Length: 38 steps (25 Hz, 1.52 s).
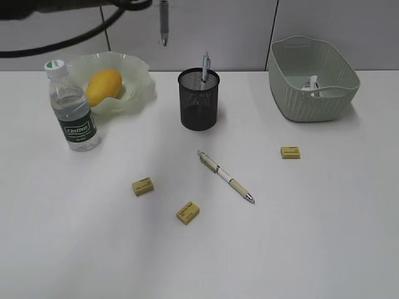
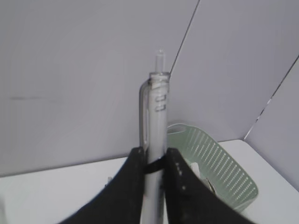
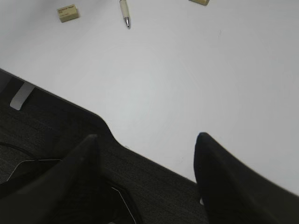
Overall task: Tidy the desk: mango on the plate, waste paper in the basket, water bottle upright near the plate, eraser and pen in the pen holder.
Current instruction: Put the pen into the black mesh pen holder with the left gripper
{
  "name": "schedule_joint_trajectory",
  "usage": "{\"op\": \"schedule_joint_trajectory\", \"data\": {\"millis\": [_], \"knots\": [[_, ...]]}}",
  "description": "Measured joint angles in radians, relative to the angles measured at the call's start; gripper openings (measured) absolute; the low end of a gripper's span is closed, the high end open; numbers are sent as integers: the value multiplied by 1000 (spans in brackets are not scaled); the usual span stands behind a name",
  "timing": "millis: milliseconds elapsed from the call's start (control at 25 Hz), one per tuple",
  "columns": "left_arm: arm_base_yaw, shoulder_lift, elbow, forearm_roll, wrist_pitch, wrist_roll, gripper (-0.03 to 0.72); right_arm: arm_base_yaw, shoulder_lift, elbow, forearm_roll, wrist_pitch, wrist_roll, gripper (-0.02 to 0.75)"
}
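Note:
My left gripper (image 2: 153,156) is shut on a grey pen (image 2: 157,116), which hangs upright high above the desk (image 1: 93,249), left of and above the black mesh pen holder (image 1: 199,99). Another pen (image 1: 205,66) stands in the holder. A cream pen (image 1: 225,177) lies on the desk in front of it. Three yellow erasers (image 1: 143,186) (image 1: 187,212) (image 1: 290,152) lie loose. The mango (image 1: 103,86) rests on the wavy green plate (image 1: 142,78), with the water bottle (image 1: 73,112) upright beside it. Waste paper (image 1: 311,85) lies in the basket (image 1: 312,99). My right gripper (image 3: 147,136) is open and empty over the desk's front edge.
A grey wall with panel seams stands close behind the desk. In the right wrist view the desk's near edge (image 3: 140,154) runs diagonally, with dark floor below. An eraser (image 3: 67,12) and the cream pen's tip (image 3: 125,14) show at the top of that view.

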Motion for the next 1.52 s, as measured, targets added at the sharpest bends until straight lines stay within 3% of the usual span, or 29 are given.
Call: {"op": "schedule_joint_trajectory", "data": {"millis": [320,720,960,1080,1320,1520], "knots": [[-13,174,-4,28,-306,2,95,0,0,0,0,0,0,499],[-13,482,-173,33,-392,3,94,0,0,0,0,0,0,499],[-3,560,-192,34,-414,41,101,0,0,0,0,0,0,499],[9,563,-192,32,-414,63,155,0,0,0,0,0,0,499],[20,563,-193,30,-464,68,354,0,0,0,0,0,0,498],[19,525,-193,33,-439,70,412,0,0,0,0,0,0,498]]}}
